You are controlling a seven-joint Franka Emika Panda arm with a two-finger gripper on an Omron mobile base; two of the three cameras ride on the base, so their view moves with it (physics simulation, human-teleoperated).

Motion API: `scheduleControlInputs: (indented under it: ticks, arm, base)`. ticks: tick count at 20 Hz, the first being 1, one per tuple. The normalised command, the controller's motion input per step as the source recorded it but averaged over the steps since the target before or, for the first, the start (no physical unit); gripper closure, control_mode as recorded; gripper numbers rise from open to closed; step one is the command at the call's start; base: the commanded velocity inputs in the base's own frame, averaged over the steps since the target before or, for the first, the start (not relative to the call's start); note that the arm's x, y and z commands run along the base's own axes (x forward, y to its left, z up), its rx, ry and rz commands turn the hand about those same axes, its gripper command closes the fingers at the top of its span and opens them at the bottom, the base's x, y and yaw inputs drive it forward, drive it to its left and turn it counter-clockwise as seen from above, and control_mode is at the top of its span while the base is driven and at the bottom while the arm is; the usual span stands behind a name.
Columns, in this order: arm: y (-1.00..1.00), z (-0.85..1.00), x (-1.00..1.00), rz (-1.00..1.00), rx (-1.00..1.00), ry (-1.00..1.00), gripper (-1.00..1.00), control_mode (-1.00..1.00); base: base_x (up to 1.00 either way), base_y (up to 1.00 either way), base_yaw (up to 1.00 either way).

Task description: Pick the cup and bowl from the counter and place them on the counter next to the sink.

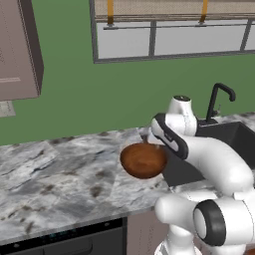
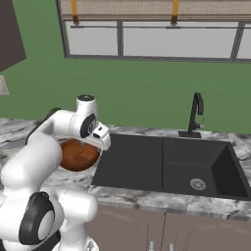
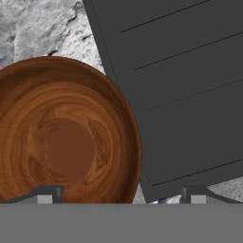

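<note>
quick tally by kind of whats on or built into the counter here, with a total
bowl: 1
sink: 1
faucet: 1
total: 3

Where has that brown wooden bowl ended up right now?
The bowl sits on the marbled counter, right beside the left edge of the dark sink; the hand view shows it directly below the hand.
</note>
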Motion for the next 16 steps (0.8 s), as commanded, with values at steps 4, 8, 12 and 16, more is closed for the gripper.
scheduleControlInputs:
  ticks: [4, 8, 12, 16]
  arm:
    - [0.00, 0.32, -0.85, 0.04, 0.00, -0.03, -1.00, -1.00]
    - [-0.01, 0.00, -1.00, 0.10, 0.00, -0.11, -1.00, -1.00]
    - [0.00, 0.02, -1.00, 0.12, 0.00, -0.16, -1.00, -1.00]
    - [0.00, 0.12, -0.88, 0.14, 0.00, -0.14, -1.00, -1.00]
  base:
    - [0.00, 0.00, 0.00]
    - [0.00, 0.00, 0.00]
    - [0.00, 0.00, 0.00]
    - [0.00, 0.00, 0.00]
